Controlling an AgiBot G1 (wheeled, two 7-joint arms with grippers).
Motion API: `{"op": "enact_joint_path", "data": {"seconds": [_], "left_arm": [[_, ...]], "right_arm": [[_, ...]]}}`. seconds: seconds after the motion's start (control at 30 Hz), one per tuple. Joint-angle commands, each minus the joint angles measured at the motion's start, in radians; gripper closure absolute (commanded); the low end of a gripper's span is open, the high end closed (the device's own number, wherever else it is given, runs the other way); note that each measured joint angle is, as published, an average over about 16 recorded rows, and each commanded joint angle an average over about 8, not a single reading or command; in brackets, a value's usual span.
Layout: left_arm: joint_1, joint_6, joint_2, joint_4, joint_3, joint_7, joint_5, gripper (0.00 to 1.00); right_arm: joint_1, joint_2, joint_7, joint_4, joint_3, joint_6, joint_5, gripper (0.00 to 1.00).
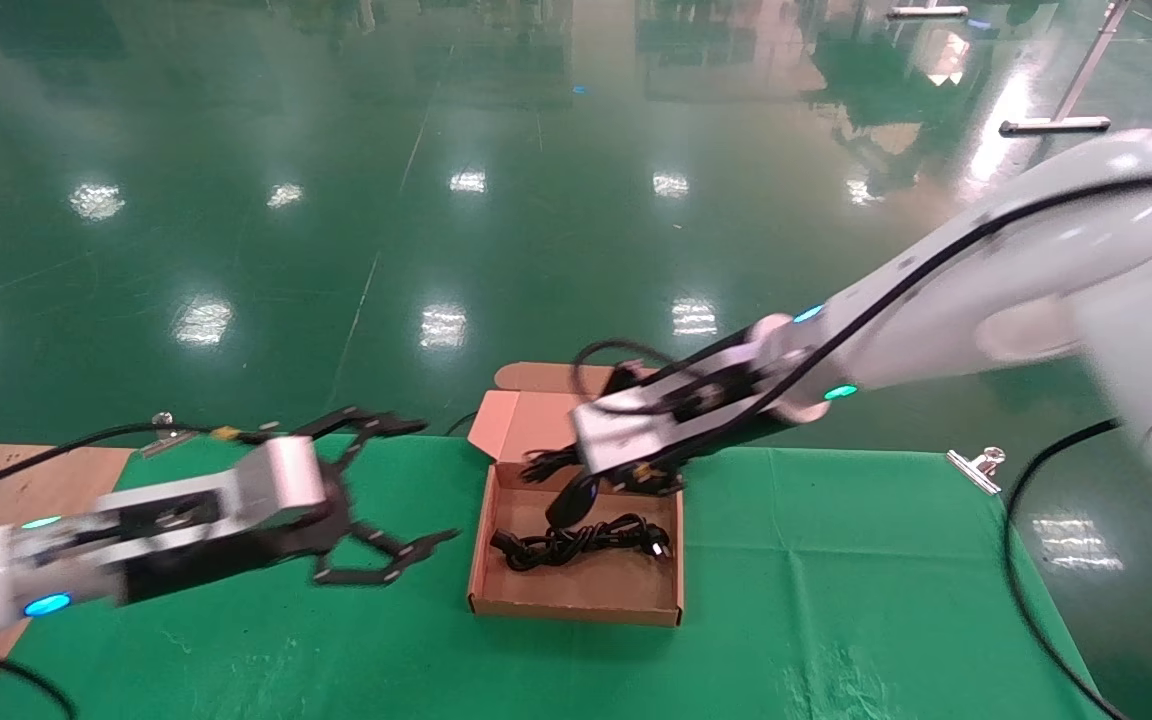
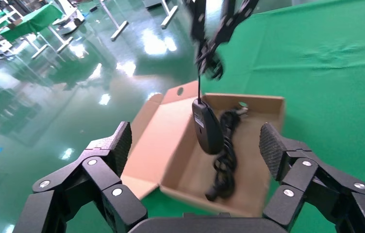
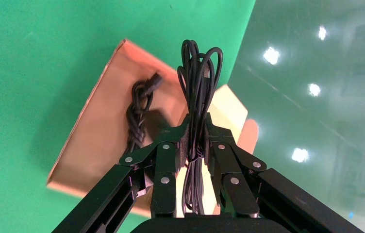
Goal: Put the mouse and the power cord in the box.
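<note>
Green cloth (image 1: 836,560) covers the tabletop nearest the camera, clamped at its far edge by a metal clip (image 1: 976,468), with bare wood (image 1: 26,480) showing at the left edge and a glossy green floor (image 1: 436,200) reflecting ceiling lights beyond. At the middle of the far edge sits the box (image 1: 576,600), open, its lid (image 1: 536,385) folded back over the edge. Inside it, the power cord (image 1: 581,541) lies coiled on the bottom. Above the box the right gripper (image 3: 196,141), its arm reaching in from the right, pinches the bundled wire (image 3: 197,73) of the mouse (image 2: 207,127), which dangles black over the box with its white label showing. Near the left edge, the left gripper (image 1: 381,500) hovers over the cloth, fingers spread wide and holding nothing.
</note>
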Motion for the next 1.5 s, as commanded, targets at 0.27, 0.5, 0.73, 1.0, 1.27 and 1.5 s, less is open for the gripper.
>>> {"op": "enact_joint_path", "data": {"seconds": [0.27, 0.5, 0.73, 1.0, 1.27, 1.5], "left_arm": [[0.057, 0.162, -0.102, 0.083, -0.053, 0.025, -0.103, 0.0], [0.047, 0.2, -0.098, 0.169, -0.057, 0.061, -0.108, 0.0], [0.022, 0.233, -0.081, 0.232, -0.052, 0.084, -0.099, 0.0], [0.013, 0.255, -0.077, 0.265, -0.052, 0.095, -0.1, 0.0], [0.012, 0.251, -0.076, 0.261, -0.052, 0.094, -0.098, 0.0], [0.023, 0.25, -0.084, 0.215, -0.068, 0.054, -0.098, 0.0]], "right_arm": [[-0.129, -0.005, 0.131, 0.226, -0.222, 0.26, 0.079, 1.0], [-0.199, -0.002, 0.154, 0.222, -0.37, 0.489, 0.111, 1.0], [-0.243, 0.001, 0.164, 0.17, -0.466, 0.569, 0.149, 0.72], [-0.268, 0.001, 0.169, 0.153, -0.509, 0.6, 0.185, 0.0], [-0.265, 0.002, 0.169, 0.153, -0.502, 0.593, 0.182, 0.0], [-0.28, 0.03, 0.188, 0.179, -0.463, 0.559, 0.21, 0.0]]}}
